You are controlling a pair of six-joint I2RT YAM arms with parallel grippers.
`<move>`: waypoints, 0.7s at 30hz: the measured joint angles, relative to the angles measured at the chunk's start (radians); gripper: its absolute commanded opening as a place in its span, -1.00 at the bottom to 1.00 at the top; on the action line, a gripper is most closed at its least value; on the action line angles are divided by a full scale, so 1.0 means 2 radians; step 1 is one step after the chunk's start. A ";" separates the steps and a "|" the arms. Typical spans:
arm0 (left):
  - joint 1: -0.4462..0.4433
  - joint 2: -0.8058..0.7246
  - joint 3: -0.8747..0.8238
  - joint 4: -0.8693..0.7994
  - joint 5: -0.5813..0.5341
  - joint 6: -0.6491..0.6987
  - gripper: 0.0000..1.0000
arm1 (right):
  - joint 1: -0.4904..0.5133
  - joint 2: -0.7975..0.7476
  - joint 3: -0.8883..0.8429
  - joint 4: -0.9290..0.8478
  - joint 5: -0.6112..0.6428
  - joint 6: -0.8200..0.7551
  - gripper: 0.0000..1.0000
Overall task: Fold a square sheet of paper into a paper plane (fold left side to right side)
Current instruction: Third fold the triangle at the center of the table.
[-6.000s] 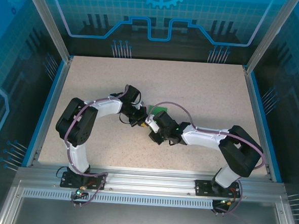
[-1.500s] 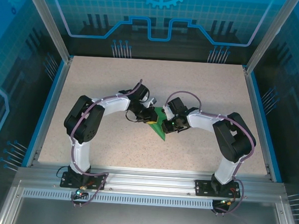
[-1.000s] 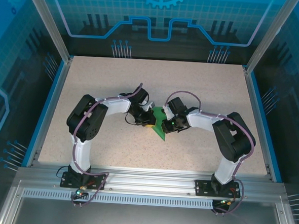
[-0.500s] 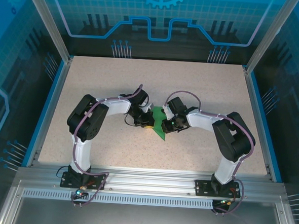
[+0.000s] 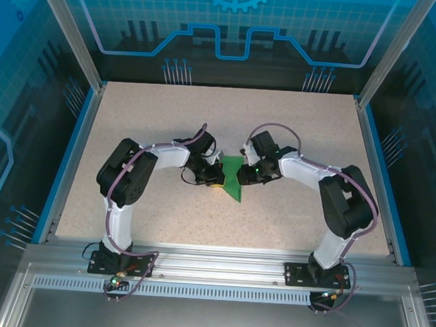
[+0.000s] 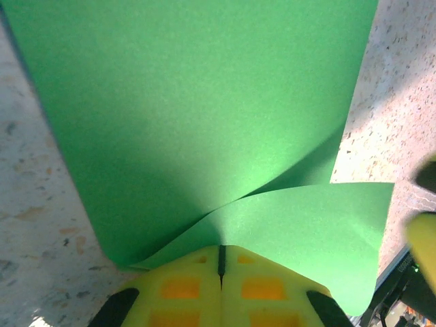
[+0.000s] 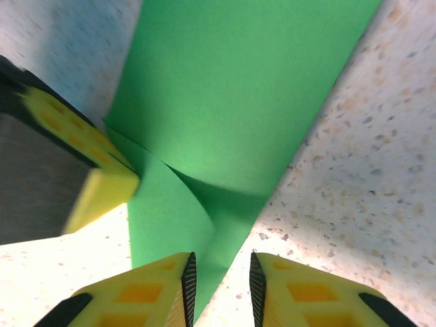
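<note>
1. The bench (image 5: 294,131) lay bare on every side of the two arms, with the widest free room toward its far edge. Blue rails (image 5: 71,154) closed its left and right sides.
2. I counted one square sheet of paper (image 5: 234,183), partly folded. It lay near the middle of the bench, between two hands.
3. The left hand (image 6: 221,255) was clenched on a raised flap of the sheet, and its pads met with no gap.
4. The right hand (image 7: 218,269) was released. Its pads stood a little apart, and the near tip of the sheet reached into the gap.
5. The wrist views showed the curled flap and the fold under it. The top view showed instead the pointed outline of the sheet.
</note>
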 measured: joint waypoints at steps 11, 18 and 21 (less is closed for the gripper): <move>0.000 0.000 -0.002 0.002 0.000 -0.006 -1.00 | 0.047 -0.037 -0.015 -0.008 -0.076 0.085 -0.63; 0.000 0.000 -0.002 0.002 0.000 -0.010 -1.00 | 0.081 0.015 -0.001 -0.008 -0.065 0.129 -0.67; 0.000 0.000 -0.002 0.002 0.000 -0.009 -1.00 | 0.081 0.029 0.001 -0.011 -0.055 0.138 -0.67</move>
